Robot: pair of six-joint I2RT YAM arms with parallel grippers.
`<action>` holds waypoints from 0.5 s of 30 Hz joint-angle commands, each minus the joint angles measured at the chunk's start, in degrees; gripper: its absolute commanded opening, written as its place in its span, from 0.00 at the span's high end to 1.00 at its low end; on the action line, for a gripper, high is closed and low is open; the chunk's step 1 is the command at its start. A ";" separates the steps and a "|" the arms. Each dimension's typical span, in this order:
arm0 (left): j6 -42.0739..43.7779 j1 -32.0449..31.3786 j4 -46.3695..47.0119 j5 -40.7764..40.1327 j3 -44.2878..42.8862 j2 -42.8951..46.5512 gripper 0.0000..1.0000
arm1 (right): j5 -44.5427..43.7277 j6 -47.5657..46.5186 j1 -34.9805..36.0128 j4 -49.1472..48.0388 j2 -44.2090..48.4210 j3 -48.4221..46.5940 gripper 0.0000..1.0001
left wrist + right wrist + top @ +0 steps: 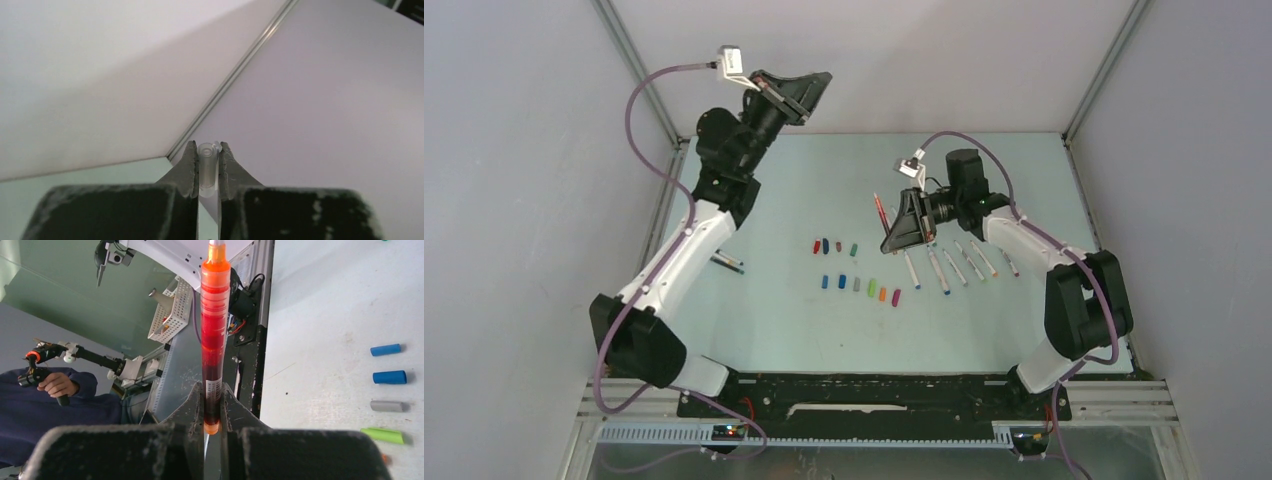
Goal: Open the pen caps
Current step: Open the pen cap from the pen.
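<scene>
Pale-green table, grey walls (metal corner struts); pen caps rowed mid-table.

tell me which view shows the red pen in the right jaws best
Right wrist: the red pen fills the frame, clamped between the jaws. Top external shows a thin red sliver; left wrist misses it.

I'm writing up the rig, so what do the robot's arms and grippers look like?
The left arm and right arm have white links with black joints. A purple cable loops along each to a white wrist camera. The left gripper and right gripper have black, wedge-shaped, scuffed fingers.
</scene>
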State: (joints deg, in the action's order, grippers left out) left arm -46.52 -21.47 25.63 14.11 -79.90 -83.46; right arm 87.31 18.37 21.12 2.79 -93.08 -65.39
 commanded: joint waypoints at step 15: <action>-0.71 3.63 -11.54 11.21 20.55 11.39 1.00 | -49.61 -34.28 -10.09 30.27 -3.57 -7.39 1.00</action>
State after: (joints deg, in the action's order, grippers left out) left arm -48.51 -17.89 20.25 19.59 -63.53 -74.76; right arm 56.55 -10.13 12.45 29.21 -93.82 -70.85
